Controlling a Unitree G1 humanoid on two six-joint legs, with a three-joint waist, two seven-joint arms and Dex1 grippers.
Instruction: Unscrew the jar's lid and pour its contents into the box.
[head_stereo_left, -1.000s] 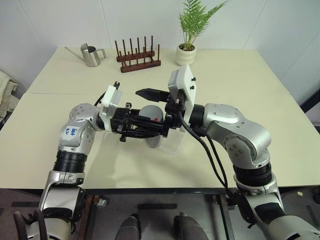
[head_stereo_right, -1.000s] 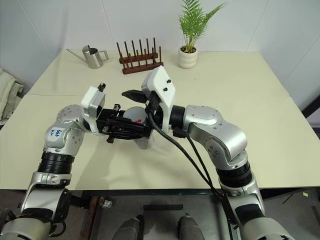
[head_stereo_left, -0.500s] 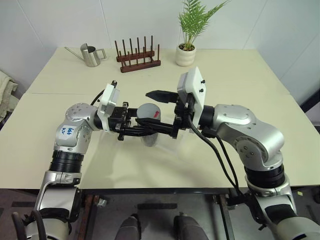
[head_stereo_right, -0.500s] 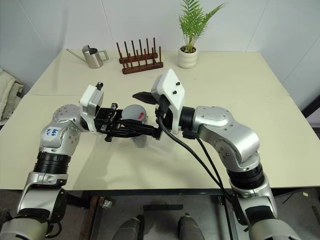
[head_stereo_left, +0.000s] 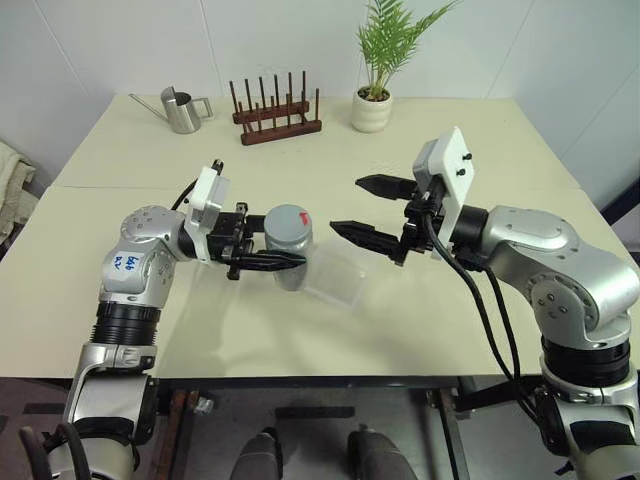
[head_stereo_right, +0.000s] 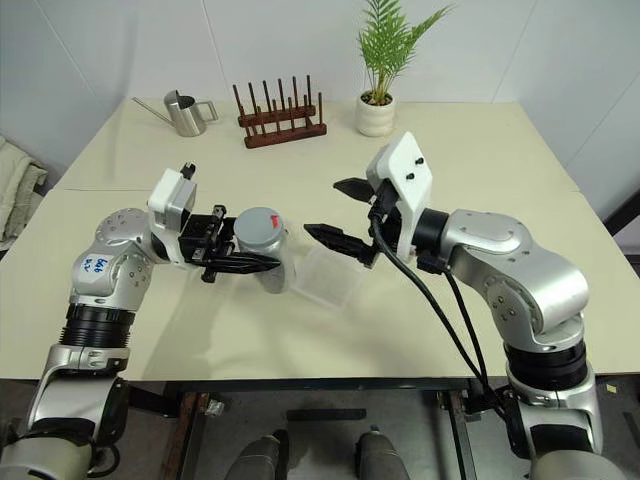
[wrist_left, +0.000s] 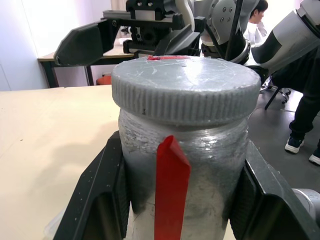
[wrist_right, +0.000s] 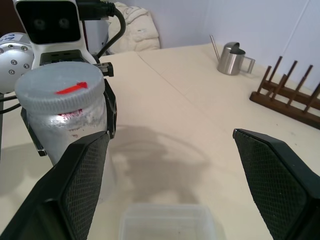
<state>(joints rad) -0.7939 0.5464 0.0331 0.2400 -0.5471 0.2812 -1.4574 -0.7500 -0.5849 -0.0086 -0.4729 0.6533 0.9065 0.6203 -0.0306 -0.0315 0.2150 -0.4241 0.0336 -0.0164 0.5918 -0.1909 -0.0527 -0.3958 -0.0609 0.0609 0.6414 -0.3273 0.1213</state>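
Note:
My left gripper (head_stereo_left: 283, 258) is shut on the jar (head_stereo_left: 291, 262), a small silvery canister with a red strip, held upright just above the table. In the left wrist view the black fingers (wrist_left: 100, 200) clamp both sides of the jar (wrist_left: 182, 165). The grey lid (head_stereo_left: 288, 221) with its red mark sits on the jar. The contents are hidden inside. My right gripper (head_stereo_left: 348, 205) stands open, level with the lid and a hand's width to its right. The clear box (head_stereo_left: 337, 277) lies on the table below the right gripper and beside the jar.
A steel watering can (head_stereo_left: 180, 110), a wooden peg rack (head_stereo_left: 277, 118) and a potted fern (head_stereo_left: 373, 105) stand along the table's far edge. A cloth (wrist_right: 135, 30) lies off the table's left side. A person (wrist_left: 257, 12) sits in the room behind.
My right gripper, which straddled the lid a second ago, has drawn away to the right and stands open. The lid stays on the jar. The left gripper keeps its hold.

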